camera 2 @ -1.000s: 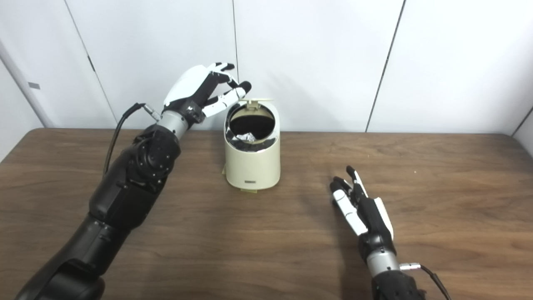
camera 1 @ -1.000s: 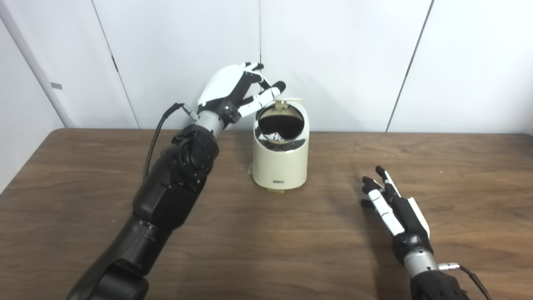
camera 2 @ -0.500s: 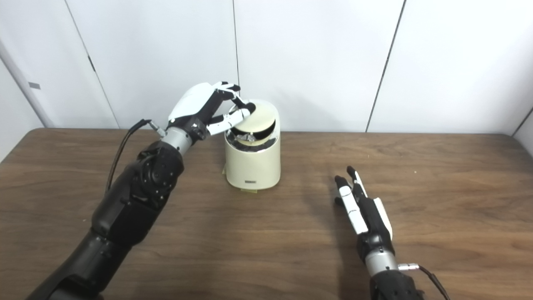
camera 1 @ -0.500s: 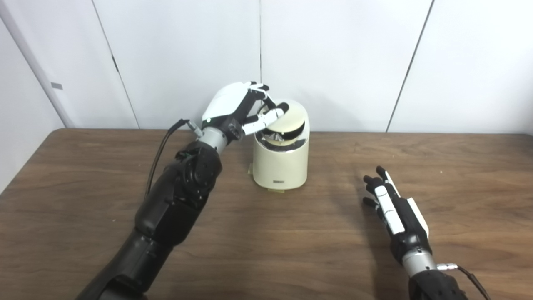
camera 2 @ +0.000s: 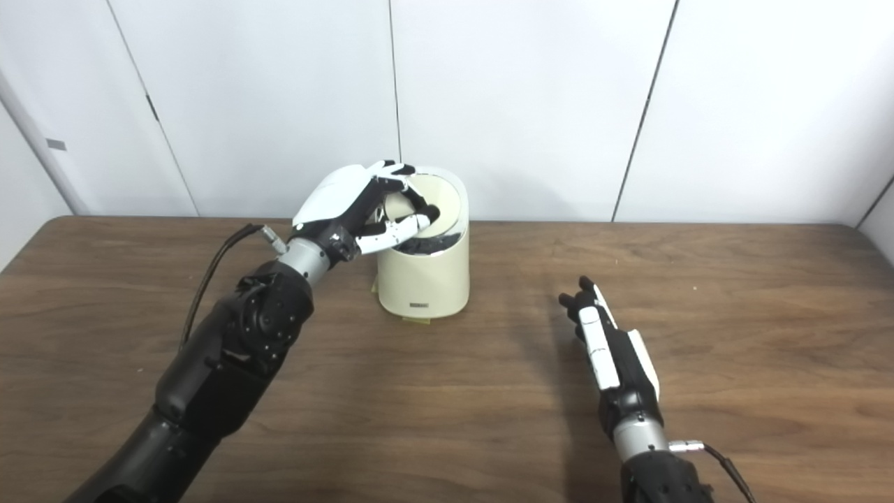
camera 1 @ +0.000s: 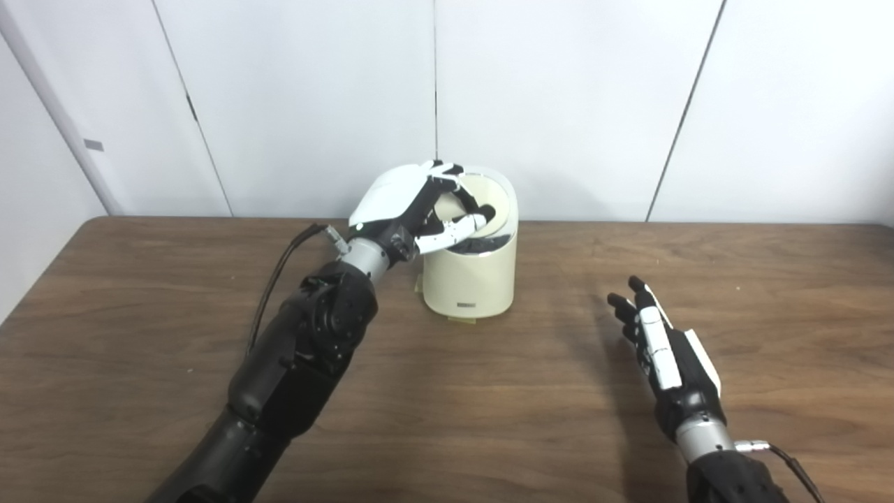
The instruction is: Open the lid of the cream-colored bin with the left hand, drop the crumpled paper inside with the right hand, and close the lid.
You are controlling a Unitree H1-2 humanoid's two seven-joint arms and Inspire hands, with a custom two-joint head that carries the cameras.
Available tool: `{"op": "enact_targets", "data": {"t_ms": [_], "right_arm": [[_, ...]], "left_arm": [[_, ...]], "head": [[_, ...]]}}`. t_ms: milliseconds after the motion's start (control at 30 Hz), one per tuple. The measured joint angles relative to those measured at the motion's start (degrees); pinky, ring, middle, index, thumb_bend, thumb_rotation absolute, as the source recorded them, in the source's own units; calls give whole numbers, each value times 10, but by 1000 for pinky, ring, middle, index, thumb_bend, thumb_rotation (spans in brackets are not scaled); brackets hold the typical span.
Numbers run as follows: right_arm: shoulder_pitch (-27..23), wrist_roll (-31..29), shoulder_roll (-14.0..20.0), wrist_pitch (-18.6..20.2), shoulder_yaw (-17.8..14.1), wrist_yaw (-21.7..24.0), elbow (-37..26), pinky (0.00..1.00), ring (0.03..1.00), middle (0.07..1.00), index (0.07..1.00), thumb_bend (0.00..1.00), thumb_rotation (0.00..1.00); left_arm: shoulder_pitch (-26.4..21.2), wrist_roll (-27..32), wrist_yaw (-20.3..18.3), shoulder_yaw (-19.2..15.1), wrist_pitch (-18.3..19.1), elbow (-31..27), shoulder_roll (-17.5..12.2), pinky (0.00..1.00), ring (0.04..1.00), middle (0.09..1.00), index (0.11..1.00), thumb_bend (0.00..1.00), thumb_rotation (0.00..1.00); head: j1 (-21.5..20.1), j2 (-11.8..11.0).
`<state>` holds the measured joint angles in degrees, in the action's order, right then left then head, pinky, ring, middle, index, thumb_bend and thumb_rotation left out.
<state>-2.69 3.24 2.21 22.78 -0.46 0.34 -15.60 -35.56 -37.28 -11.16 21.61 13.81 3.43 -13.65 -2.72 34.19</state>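
Cream-colored bin (camera 1: pixel 469 276) stands upright near the back edge of the tabletop (camera 1: pixel 447 412), just in front of the white wall panels (camera 1: pixel 559 98).

Lid (camera 1: pixel 490 199) is cream, round, tilted toward the camera. Far edge sits high, near edge is down close to the rim. No open gap shows under the near edge, above the chrome rim band, so it looks fully seated.

Left robot hand (camera 1: pixel 412 209) is over the bin's left top side, fingers curled, fingertips (camera 1: pixel 482 212) on the lid face. Looks like it is pressing on the lid, not gripping it; contact is partly hidden by the fingers themselves, so can't confirm from either view. Nothing is clamped in that hand that I can see.

Left arm (camera 1: pixel 307 349) runs diagonally from the bottom-left up to the bin, with a black cable (camera 1: pixel 279 262) looped off the wrist.

Crumpled paper: not visible in either view.

Right robot hand (camera 2: pixel 604 346) is well apart from the bin, over the right half of the tabletop. Fingers are extended and close together, pointing away toward the wall, palm edge-on. It holds nothing. It sits above the wood, not touching it.

A small yellowish tab (camera 1: pixel 462 321) pokes out under the bin's front base.
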Motion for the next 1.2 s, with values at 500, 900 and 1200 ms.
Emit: {"op": "enact_targets", "data": {"t_ms": [500,900,1200], "right_arm": [[1,-9,0,0,-3,0,-7,1000,945,894,969,563,1000],[6,-29,0,-1,-9,1,-16,1000,952,902,977,551,987],[3,-36,0,-2,-12,-1,-10,1000,931,894,973,578,981]], "left_arm": [[6,-132,29,60,-46,-7,-28,993,994,933,662,486,922],[-13,-269,41,106,-68,-2,-47,1000,999,937,641,518,918],[2,-232,39,66,-85,-4,-39,973,962,902,677,518,937]], "head": [[-4,6],[-3,6],[-1,2]]}}
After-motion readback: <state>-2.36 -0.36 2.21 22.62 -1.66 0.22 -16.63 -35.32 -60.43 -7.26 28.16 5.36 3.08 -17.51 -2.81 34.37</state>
